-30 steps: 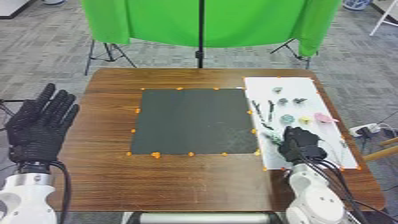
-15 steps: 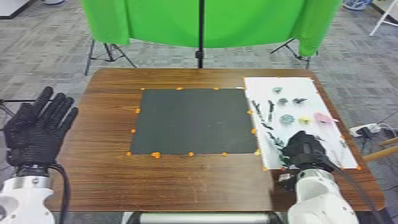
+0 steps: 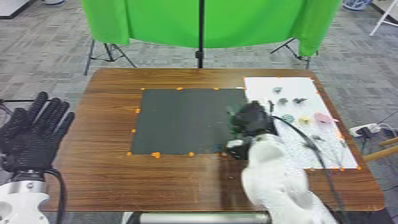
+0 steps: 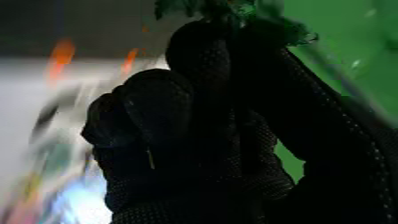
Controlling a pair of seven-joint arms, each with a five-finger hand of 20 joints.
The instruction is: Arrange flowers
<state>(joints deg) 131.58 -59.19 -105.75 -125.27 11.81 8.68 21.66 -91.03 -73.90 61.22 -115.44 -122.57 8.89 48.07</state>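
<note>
The sprig [image 4: 298,34] had just been carried off the white sheet [image 3: 306,85], on the right of the black sheet [image 3: 178,120], and was now held over the black sheet's right edge in the right hand [image 3: 254,121]. The picking was thus judged done and the placing begun; a lowering onto the black sheet was probably called for next. The sprig was pinched between thumb and fingers, with the other fingers curled in. By too early a release, it could be dropped across the edge or left askew.

The left hand [image 3: 34,137] had been lowered slightly, left of the black sheet, its fingers straight and a little apart.

To the right of the black sheet, six flower heads were counted: one pink [image 3: 323,118], one yellow [image 3: 306,120], one pale blue [image 3: 287,119] and three greyish. One dark stem [image 3: 271,106] was made out beside them; whether others were covered by the arm could not be told.
</note>
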